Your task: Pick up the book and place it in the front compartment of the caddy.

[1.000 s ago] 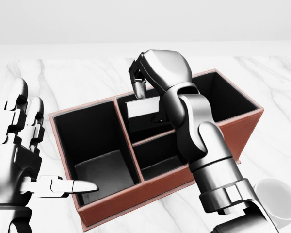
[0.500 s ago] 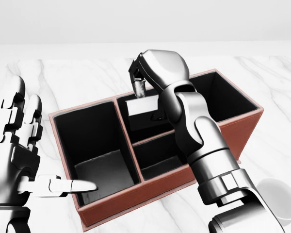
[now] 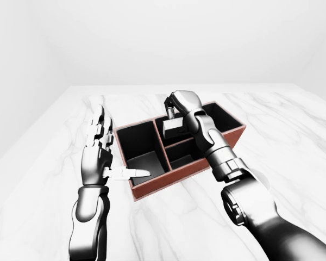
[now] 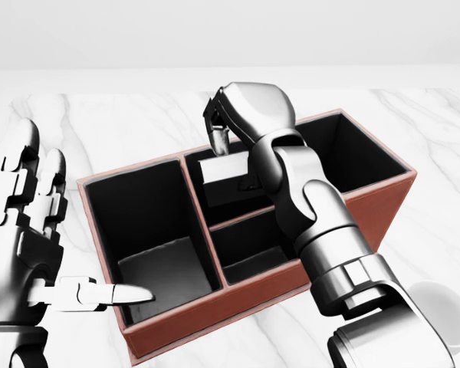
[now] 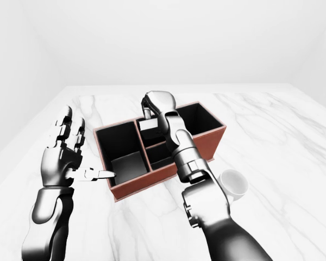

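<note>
Holding: the right hand [image 4: 228, 123] has its fingers closed on the top edge of the book [image 4: 224, 169], a small pale slab hanging upright below the fingertips.
Book position: in the head view it sits inside the caddy's middle section, in the far one of the two small compartments, its lower edge down among the dark walls; whether it touches the floor of the compartment cannot be told.
Caddy [image 4: 368, 201]: a reddish-brown box with black lining on the white marble table [image 3: 293, 141], set at a slant; one large compartment at the left, two small ones in the middle split by a low divider, one more at the right.
Near small compartment: dark, nothing seen in it; the right forearm crosses over it.
Left hand [image 4: 31, 245]: open, fingers spread and pointing up, holding nothing; its thumb [image 4: 111, 294] reaches right over the near left rim of the caddy.
Cup [image 5: 232, 184]: white, on the table just right of the right forearm, apart from the caddy.
</note>
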